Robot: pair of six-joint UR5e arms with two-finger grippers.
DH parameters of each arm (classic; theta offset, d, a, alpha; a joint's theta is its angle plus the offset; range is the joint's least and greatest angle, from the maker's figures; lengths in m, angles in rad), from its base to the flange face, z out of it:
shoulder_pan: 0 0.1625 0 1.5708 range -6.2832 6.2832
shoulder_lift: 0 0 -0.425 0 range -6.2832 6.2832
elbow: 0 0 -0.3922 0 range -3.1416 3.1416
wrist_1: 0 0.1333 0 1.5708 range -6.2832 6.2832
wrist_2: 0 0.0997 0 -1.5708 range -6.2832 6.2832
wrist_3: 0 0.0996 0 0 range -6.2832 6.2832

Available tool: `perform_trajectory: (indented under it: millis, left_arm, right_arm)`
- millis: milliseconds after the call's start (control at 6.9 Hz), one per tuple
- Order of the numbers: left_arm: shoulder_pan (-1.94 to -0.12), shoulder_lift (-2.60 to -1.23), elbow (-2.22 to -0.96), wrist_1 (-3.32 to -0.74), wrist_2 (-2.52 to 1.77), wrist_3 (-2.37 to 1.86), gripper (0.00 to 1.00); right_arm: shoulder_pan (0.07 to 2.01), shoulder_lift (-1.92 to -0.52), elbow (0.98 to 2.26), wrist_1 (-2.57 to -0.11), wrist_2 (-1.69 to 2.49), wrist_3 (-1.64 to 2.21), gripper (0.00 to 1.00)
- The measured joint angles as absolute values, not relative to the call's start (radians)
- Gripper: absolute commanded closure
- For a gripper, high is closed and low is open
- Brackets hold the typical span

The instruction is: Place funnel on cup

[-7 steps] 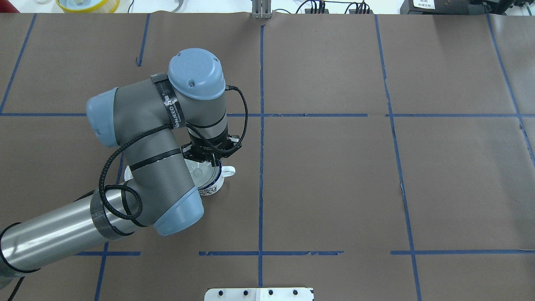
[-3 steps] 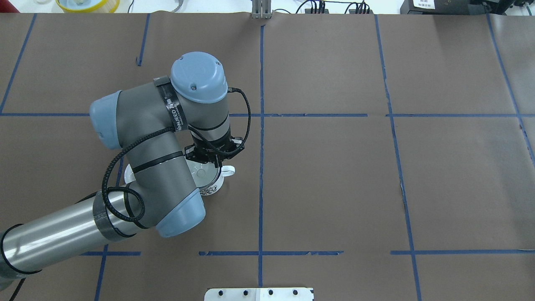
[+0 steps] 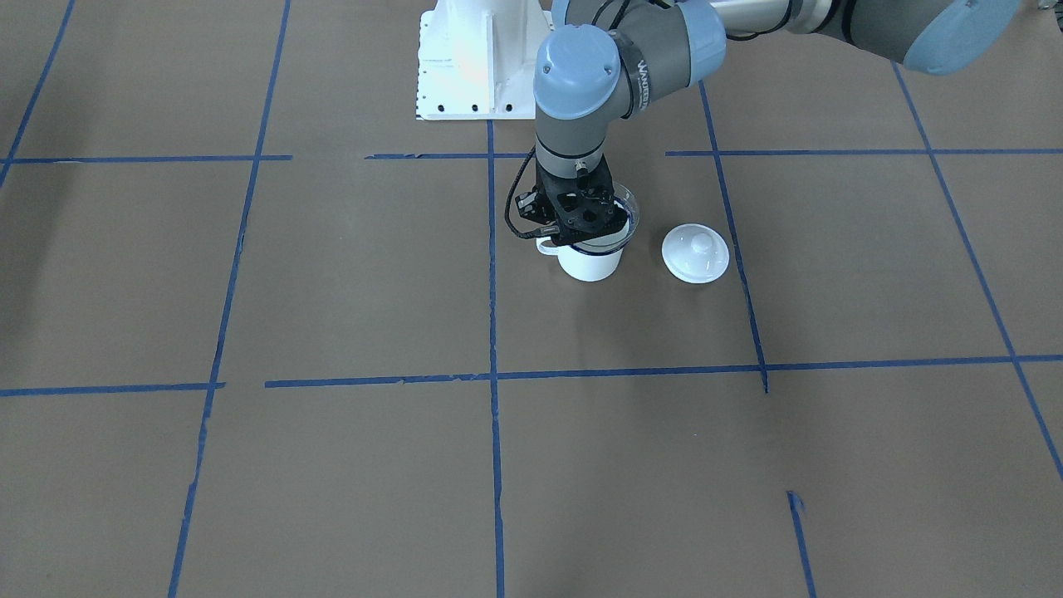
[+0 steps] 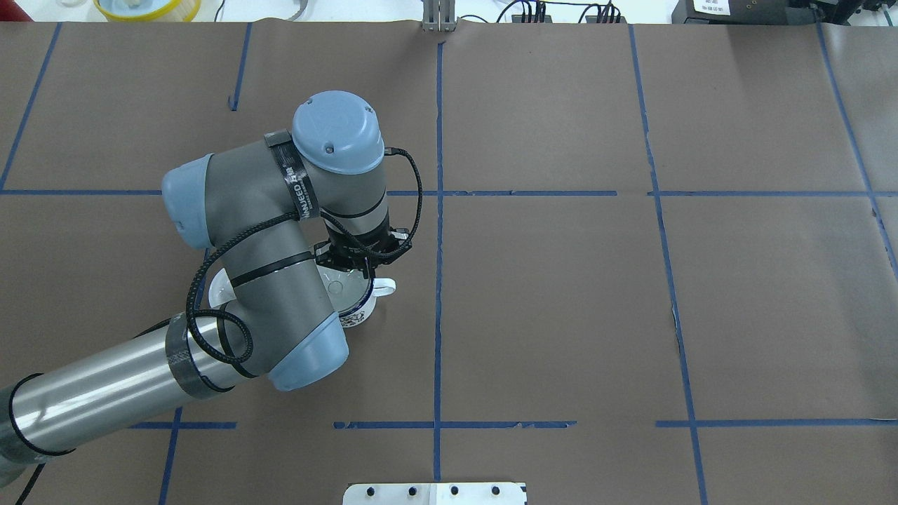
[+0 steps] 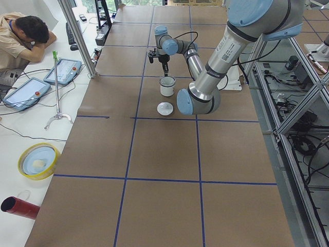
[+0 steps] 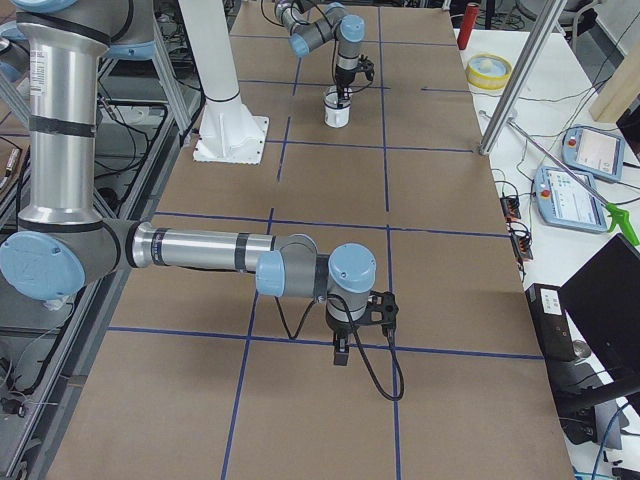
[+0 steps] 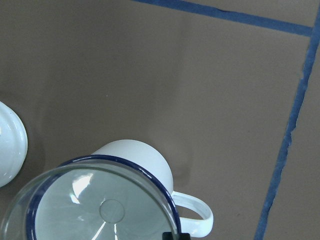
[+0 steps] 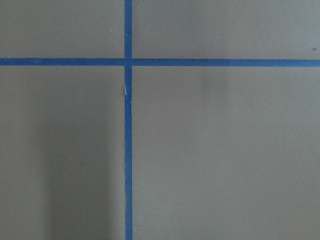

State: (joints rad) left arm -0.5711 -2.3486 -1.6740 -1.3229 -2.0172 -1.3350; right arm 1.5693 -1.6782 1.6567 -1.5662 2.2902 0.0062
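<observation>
The cup (image 3: 591, 264) is a white enamel mug with a dark blue rim, standing left of the table's middle; its handle (image 4: 384, 286) points toward the centre line. The clear funnel (image 7: 100, 210) sits over the cup's mouth, its stem down inside. My left gripper (image 3: 579, 226) stands straight above the cup's edge and looks shut on the funnel's rim; one black fingertip (image 7: 175, 236) shows at that rim. My right gripper (image 6: 341, 355) hangs over bare table far from the cup, and I cannot tell whether it is open or shut.
A round white lid (image 3: 696, 253) with a knob lies beside the cup, partly under my left arm in the overhead view. The robot's white base plate (image 3: 473, 58) is at the table's near edge. A yellow bowl (image 4: 147, 7) sits off the far left corner.
My left arm has come down slightly over the cup. The cup has stayed in place, with the funnel still over its mouth.
</observation>
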Motion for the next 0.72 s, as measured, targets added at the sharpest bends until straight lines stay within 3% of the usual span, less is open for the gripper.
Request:
perform_trajectory:
  millis: [145, 435, 725]
  left_arm:
    - [-0.572, -2.348, -1.673, -1.324, -2.018, -1.336, 0.00]
    - [-0.579, -2.345, -1.686, -1.324, -2.018, -1.343, 0.00]
    - [-0.649, -2.304, -1.830, -1.324, -2.021, -1.311, 0.00]
  right_arm:
    - [1.569, -1.678, 1.657, -1.566, 2.290, 0.006, 0.00]
    - [1.569, -1.678, 1.657, -1.566, 2.290, 0.006, 0.00]
    - [1.569, -1.678, 1.657, -1.566, 2.290, 0.006, 0.00]
